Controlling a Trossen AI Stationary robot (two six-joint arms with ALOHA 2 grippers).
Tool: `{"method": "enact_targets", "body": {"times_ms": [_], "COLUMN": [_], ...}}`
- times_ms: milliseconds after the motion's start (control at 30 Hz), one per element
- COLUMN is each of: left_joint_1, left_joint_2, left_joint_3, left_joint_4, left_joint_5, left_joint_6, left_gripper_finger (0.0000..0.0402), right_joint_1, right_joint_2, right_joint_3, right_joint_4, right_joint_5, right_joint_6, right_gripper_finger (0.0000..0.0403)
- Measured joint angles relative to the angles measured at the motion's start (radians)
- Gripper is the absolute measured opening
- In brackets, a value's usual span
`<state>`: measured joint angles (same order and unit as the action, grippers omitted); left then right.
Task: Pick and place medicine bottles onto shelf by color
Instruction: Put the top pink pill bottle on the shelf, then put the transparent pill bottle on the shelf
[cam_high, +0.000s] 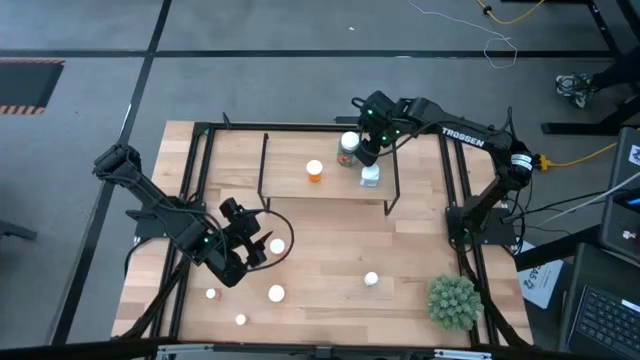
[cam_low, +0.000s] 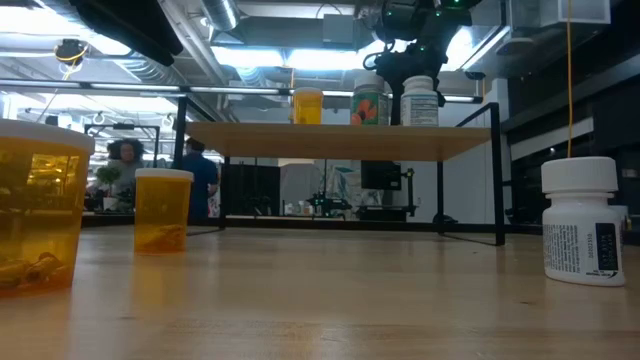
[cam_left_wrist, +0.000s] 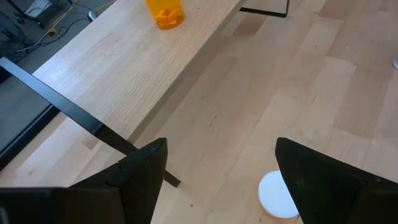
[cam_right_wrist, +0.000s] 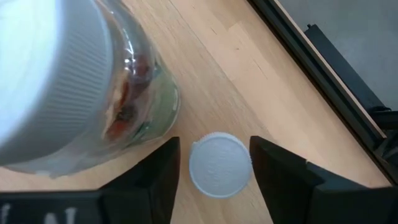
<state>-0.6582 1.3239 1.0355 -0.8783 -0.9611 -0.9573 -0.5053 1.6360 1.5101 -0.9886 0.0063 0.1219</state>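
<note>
The right gripper (cam_right_wrist: 214, 163) is hovering over the shelf (cam_high: 290, 175), its fingers standing slightly apart on either side of a white bottle's (cam_right_wrist: 219, 165) cap, beside a larger jar (cam_right_wrist: 81, 81); an orange bottle (cam_high: 314, 171) is standing further along. The left gripper (cam_left_wrist: 217, 177) is hanging wide open and empty above a white-capped bottle (cam_left_wrist: 277, 194) on the bench (cam_high: 340, 250).

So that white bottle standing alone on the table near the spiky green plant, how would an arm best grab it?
Probably from straight above, fingers closing on opposite sides of the round cap or the body just under it. The white bottle stands upright on the table, cap up, with bare wood all round it, so a top-down approach looks unobstructed; the plant sits well apart.
</note>
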Motion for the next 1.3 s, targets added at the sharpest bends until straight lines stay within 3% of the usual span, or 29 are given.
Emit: {"method": "enact_targets", "body": {"times_ms": [333,600,867,1033,1167,1300], "left_joint_1": [0.0,0.0,0.0,0.0,-0.001,0.0], "left_joint_2": [0.0,0.0,0.0,0.0,0.0,0.0], "left_joint_3": [0.0,0.0,0.0,0.0,0.0,0.0], "left_joint_4": [0.0,0.0,0.0,0.0,0.0,0.001], "left_joint_5": [0.0,0.001,0.001,0.037,0.086,0.096], "left_joint_6": [0.0,0.0,0.0,0.0,0.0,0.0], "left_gripper_finger": [0.0295,0.0295,0.0295,0.0295,0.0295,0.0295], "right_joint_1": [0.0,0.0,0.0,0.014,0.072,0.171], "right_joint_2": [0.0,0.0,0.0,-0.001,-0.003,-0.052], "right_joint_3": [0.006,0.123,0.318,0.455,0.547,0.55], "right_joint_4": [-0.002,-0.042,-0.207,-0.423,-0.594,-0.568], "right_joint_5": [0.0,0.001,-0.002,-0.085,-0.111,-0.154], "right_joint_6": [0.003,0.002,0.047,0.137,0.165,0.187], "right_gripper_finger": [0.0199,0.0199,0.0199,0.0199,0.0199,0.0199]}}
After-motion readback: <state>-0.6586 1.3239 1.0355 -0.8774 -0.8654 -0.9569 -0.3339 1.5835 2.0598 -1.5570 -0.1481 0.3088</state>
